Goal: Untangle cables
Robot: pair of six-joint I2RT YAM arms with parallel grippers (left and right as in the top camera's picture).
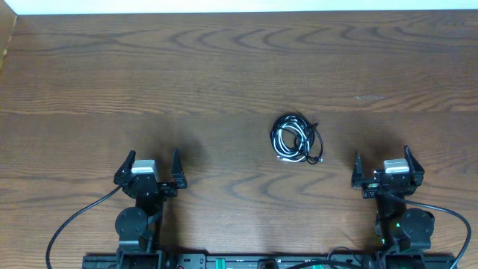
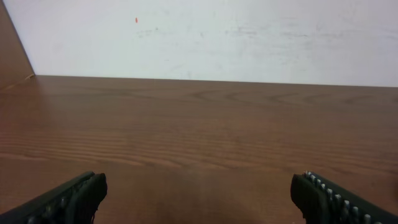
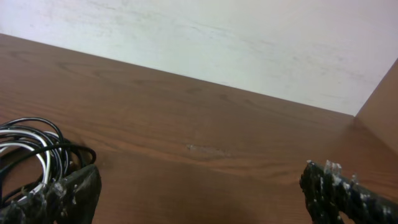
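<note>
The cables (image 1: 296,139) lie in one small tangled coil of white and black cords on the wooden table, right of centre. The coil also shows at the left edge of the right wrist view (image 3: 34,152), partly behind the left finger. My right gripper (image 1: 387,166) is open and empty, to the right of the coil and nearer the front edge; it also shows in its own view (image 3: 202,193). My left gripper (image 1: 152,166) is open and empty at the front left, far from the coil; its view (image 2: 199,196) holds only bare table.
The wooden table (image 1: 224,75) runs back to a white wall (image 2: 205,37). Brown side panels stand at the far left (image 2: 12,56) and at the far right (image 3: 379,99). Thick black arm cords (image 1: 75,224) hang at the front edge.
</note>
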